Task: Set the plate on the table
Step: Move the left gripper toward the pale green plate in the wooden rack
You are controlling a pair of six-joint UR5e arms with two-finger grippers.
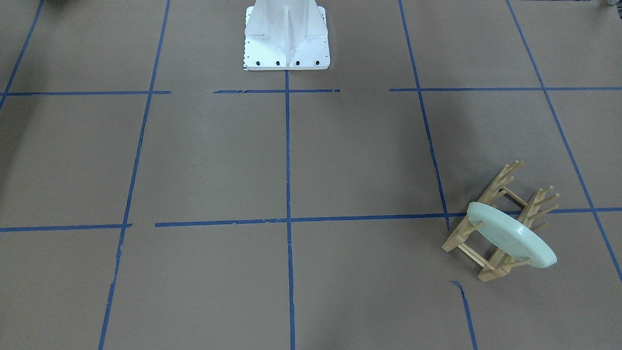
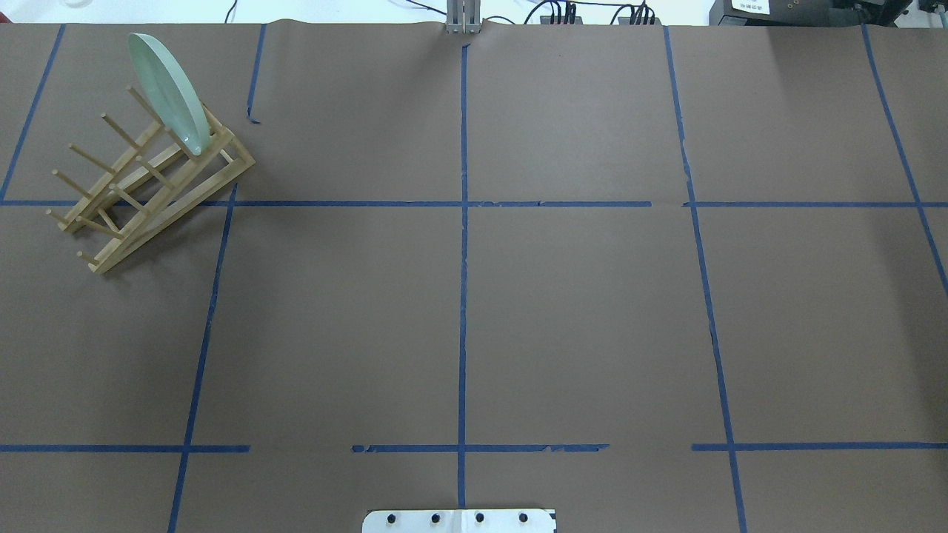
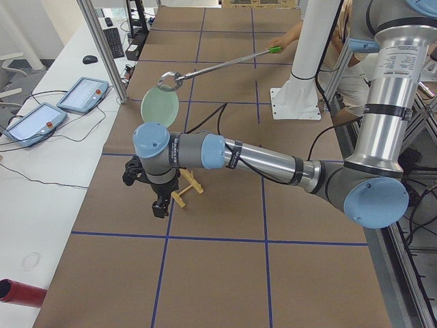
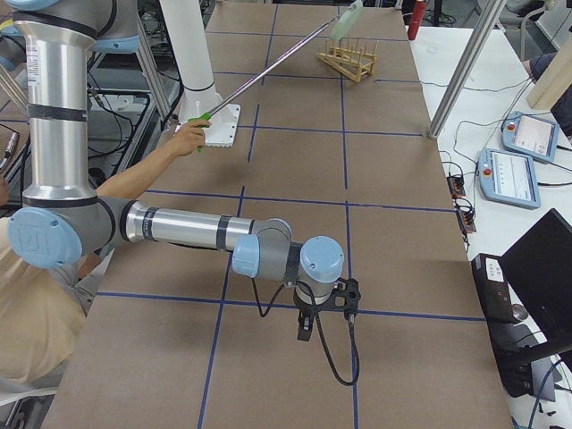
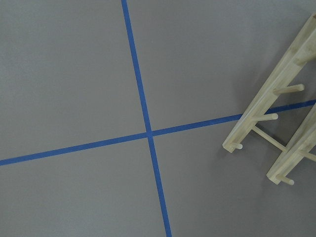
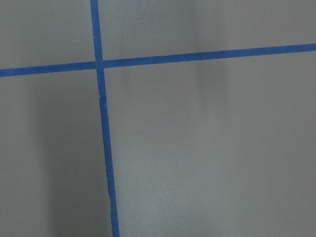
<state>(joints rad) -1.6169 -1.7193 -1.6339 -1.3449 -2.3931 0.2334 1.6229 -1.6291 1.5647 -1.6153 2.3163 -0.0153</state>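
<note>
Left claw [image 3: 158, 205] hangs high over the counter [image 2: 578, 318] near the wooden rack [image 2: 178, 211], and right claw [image 4: 306, 326] hovers well apart. Whether either is spread or pressed together cannot be told. The green plate [image 2: 167, 92] stands on edge in the rack, with an operator's long stick [image 3: 225, 63] at its top. The pickup appears not yet begun. The likely next move is for the left claw to reach the plate's rim and lift it clear of the pegs.
</note>
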